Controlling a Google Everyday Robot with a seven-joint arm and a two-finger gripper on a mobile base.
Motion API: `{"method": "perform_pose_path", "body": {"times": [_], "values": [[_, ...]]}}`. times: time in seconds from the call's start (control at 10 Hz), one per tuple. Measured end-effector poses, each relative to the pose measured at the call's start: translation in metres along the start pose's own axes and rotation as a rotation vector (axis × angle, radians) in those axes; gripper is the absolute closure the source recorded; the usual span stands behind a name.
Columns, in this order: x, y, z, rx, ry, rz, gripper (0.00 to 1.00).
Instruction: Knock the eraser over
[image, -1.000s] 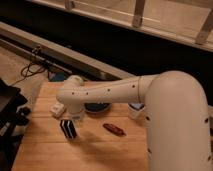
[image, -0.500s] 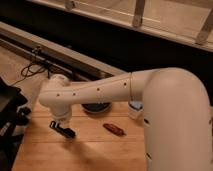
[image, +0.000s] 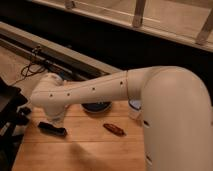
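Note:
My gripper is a small black block. It is in the air above the wooden table (image: 90, 150), near the left edge. My gripper (image: 56, 119) is at the end of the white arm, which reaches across to the left. The gripper is in plain view below the wrist.
A dark bowl (image: 96, 106) sits behind the arm at the table's back. A reddish-brown oblong item (image: 114, 129) lies mid-table. A white bottle-like object (image: 134, 107) stands at the back right, partly hidden. Black equipment (image: 12, 112) stands off the table's left edge.
The arm swept left and up. The gripper turned as it moved further left above the table.

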Motion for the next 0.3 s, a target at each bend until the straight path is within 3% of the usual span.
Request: {"method": "perform_pose_path", "body": {"times": [0.3], "values": [[0.0099,-0.0005,-0.0061,0.016,-0.006,0.012,0.98]]}}
